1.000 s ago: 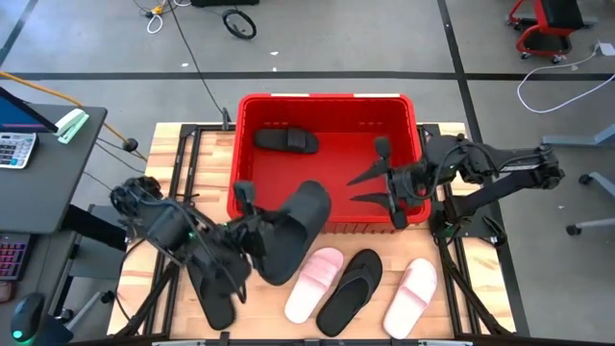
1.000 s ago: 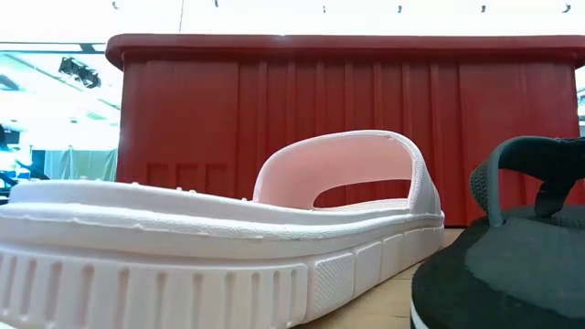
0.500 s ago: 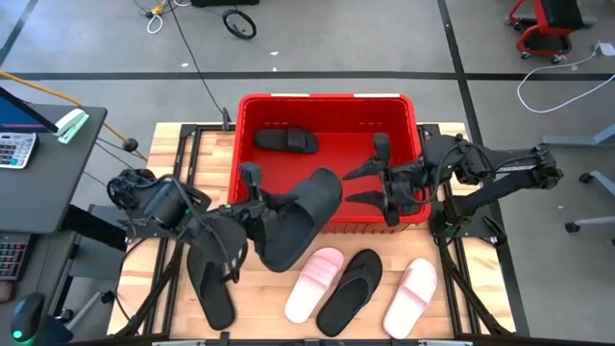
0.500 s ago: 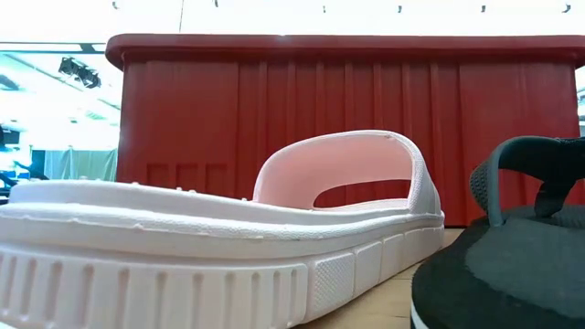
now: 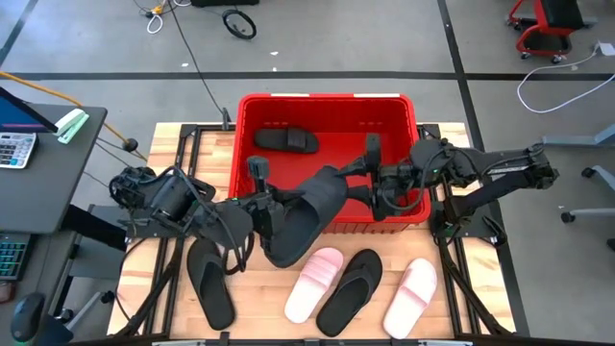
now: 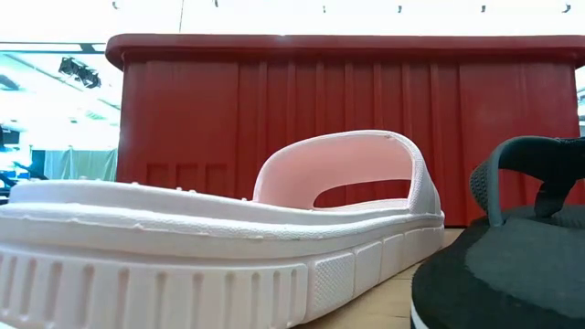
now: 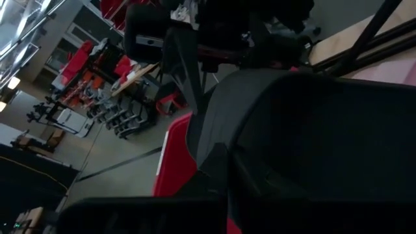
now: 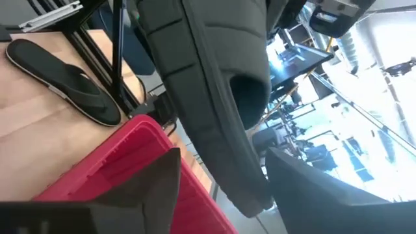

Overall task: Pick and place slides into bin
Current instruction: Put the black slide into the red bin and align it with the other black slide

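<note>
My left gripper (image 5: 258, 205) is shut on a black wide-strap slide (image 5: 300, 213), held tilted above the near rim of the red bin (image 5: 327, 108). My right gripper (image 5: 363, 173) is open over the bin, and its fingers stand on either side of the slide's far end (image 8: 250, 195). Another black slide (image 5: 285, 140) lies on the bin floor. On the table lie two pale pink slides (image 5: 314, 284) (image 5: 411, 296) and two black flip-flops (image 5: 211, 286) (image 5: 351, 286). The low view shows a pink slide (image 6: 228, 247), a flip-flop (image 6: 512, 265) and the bin wall (image 6: 347, 119). My left gripper holds the black slide by its left edge (image 5: 271, 213), near the end that points to the table's near edge. It comes level from the table's left. The slide is lifted clear and tilted, its far end over the bin's near rim. The gripper hides the fingertips' exact place. My right gripper: I cannot tell whether its open fingers touch the slide's far end.
The bin fills the far middle of the wooden table (image 5: 183, 154). A dark desk with a keyboard and calculator (image 5: 14, 149) stands off the table's left. Black frame rails (image 5: 461, 250) run along both sides of the table. Cables lie on the floor beyond.
My left gripper has carried the black slide up and toward the far right, from above the table to over the bin's near rim, tipping its far end up. My right gripper has moved left toward the slide, still open, until its fingers flank the slide's far end.
</note>
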`<state>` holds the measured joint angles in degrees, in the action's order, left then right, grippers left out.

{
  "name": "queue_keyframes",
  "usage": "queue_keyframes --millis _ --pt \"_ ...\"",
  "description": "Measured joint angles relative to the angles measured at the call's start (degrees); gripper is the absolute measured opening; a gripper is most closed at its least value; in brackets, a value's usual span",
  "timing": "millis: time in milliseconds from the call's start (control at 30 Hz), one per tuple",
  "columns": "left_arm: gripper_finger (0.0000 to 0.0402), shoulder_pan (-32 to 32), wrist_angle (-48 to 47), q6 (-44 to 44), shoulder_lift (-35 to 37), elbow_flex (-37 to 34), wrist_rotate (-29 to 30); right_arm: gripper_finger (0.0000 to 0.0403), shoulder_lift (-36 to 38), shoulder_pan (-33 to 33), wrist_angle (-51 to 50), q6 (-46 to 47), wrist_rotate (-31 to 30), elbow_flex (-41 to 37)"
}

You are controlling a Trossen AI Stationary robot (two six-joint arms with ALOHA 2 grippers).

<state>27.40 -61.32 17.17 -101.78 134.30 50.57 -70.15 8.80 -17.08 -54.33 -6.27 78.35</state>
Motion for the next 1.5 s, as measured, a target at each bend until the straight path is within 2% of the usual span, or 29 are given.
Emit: queue_keyframes --millis 200,467,500,633,833,967,1100,1200,1333,1500 --pt "0.0009 -0.2 -0.2 0.0 0.0 0.0 0.0 0.0177 0.1 0.0 0.1 -0.2 0.2 0.0" --pt "0.002 -1.6 -0.2 -2.4 0.0 0.0 0.0 0.0046 0.1 0.0 -1.3 -0.1 1.8 0.0" --pt "0.0022 -1.8 -0.2 -2.4 0.0 0.0 0.0 0.0038 0.1 0.0 -1.7 -0.1 1.8 0.0" --pt "0.0046 -2.5 -0.2 -3.0 0.0 0.0 -0.2 0.0038 0.2 0.0 -4.2 1.2 1.5 0.0" --pt "0.0111 -2.5 -0.3 -2.9 -0.1 -0.1 0.6 0.0039 0.4 0.1 -6.6 4.6 -3.7 0.0" --pt "0.0154 -2.6 0.1 -2.8 -0.1 0.0 2.1 0.0038 0.4 0.1 -9.1 7.2 -11.1 0.0" --pt "0.0184 -2.4 0.1 -3.0 -0.1 0.0 5.7 0.0038 0.6 -0.1 -16.1 10.7 -23.0 0.0" --pt "0.0195 -2.4 0.1 -2.9 -0.1 0.0 9.3 0.0041 0.6 -0.2 -23.4 14.4 -29.5 0.0" --pt "0.0193 -2.5 0.0 0.0 -0.1 0.0 12.5 0.0042 -0.9 -2.3 -27.7 18.5 -29.8 0.0" --pt "0.0177 -2.9 0.3 1.2 -0.1 0.0 12.9 0.0039 -5.3 -6.6 -27.6 16.6 -30.1 -0.5"
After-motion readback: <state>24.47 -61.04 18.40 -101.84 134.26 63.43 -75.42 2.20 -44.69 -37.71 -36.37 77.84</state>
